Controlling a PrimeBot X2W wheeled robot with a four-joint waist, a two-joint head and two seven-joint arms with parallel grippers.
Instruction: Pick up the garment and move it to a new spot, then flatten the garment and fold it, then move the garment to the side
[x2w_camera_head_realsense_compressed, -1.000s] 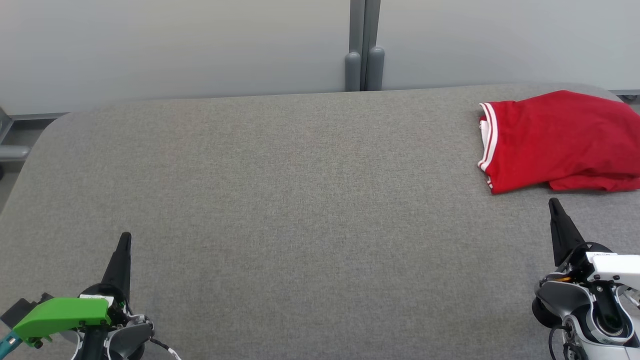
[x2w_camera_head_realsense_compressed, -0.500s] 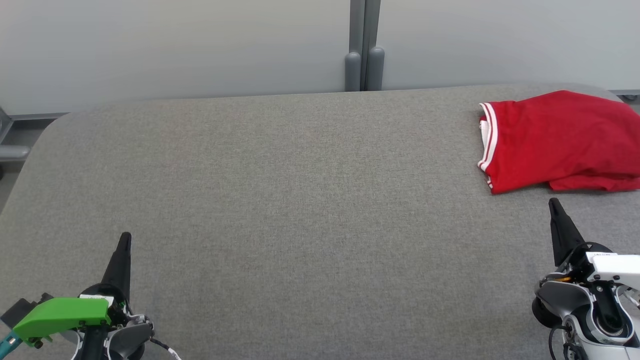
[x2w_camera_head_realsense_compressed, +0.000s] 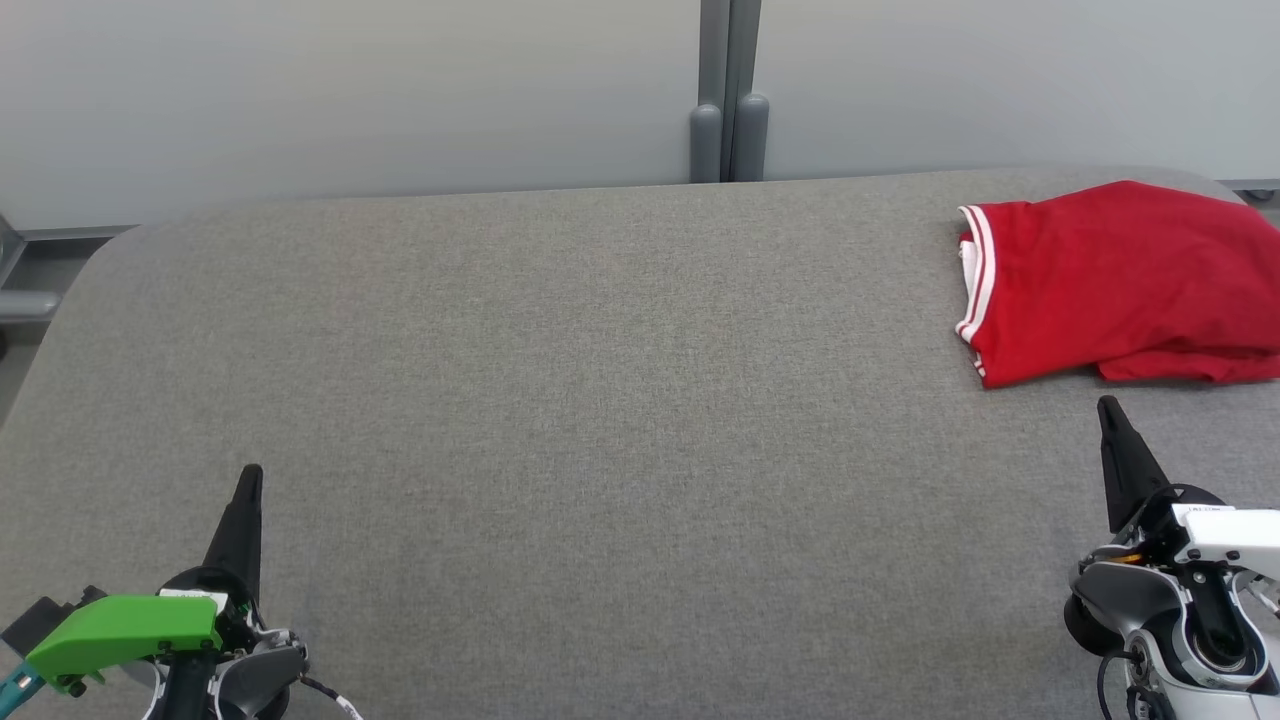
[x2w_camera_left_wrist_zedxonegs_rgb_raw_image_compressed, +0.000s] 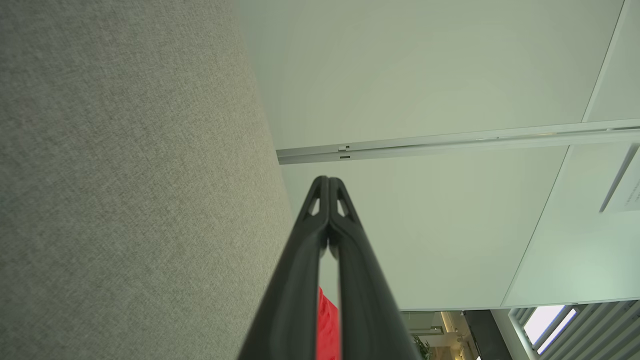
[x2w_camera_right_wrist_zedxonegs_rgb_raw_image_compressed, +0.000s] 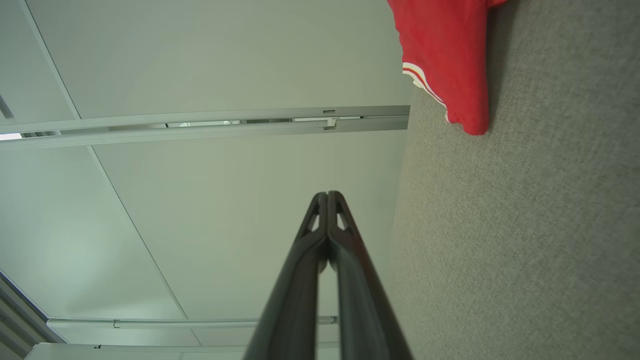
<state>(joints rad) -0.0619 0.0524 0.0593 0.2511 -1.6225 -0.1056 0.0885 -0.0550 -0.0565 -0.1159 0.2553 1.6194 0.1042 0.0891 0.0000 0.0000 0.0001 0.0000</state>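
Observation:
The garment (x2w_camera_head_realsense_compressed: 1115, 278) is red with white-striped trim and lies folded at the far right of the grey table (x2w_camera_head_realsense_compressed: 600, 400). The right wrist view catches one corner of the garment (x2w_camera_right_wrist_zedxonegs_rgb_raw_image_compressed: 445, 55), and a red sliver of the garment (x2w_camera_left_wrist_zedxonegs_rgb_raw_image_compressed: 327, 325) shows between the fingers in the left wrist view. My left gripper (x2w_camera_head_realsense_compressed: 250, 472) rests at the lower left, shut and empty, far from the cloth. My right gripper (x2w_camera_head_realsense_compressed: 1105, 405) is at the lower right, shut and empty, its tip just short of the garment's near edge. In both wrist views the gripper (x2w_camera_left_wrist_zedxonegs_rgb_raw_image_compressed: 328, 179) (x2w_camera_right_wrist_zedxonegs_rgb_raw_image_compressed: 327, 194) has its fingertips pressed together.
A pale partition wall (x2w_camera_head_realsense_compressed: 350, 90) with a grey post (x2w_camera_head_realsense_compressed: 728, 100) stands behind the table's far edge. The table's corners are rounded, and the floor shows past the left one. A green part (x2w_camera_head_realsense_compressed: 120, 630) sits on my left wrist.

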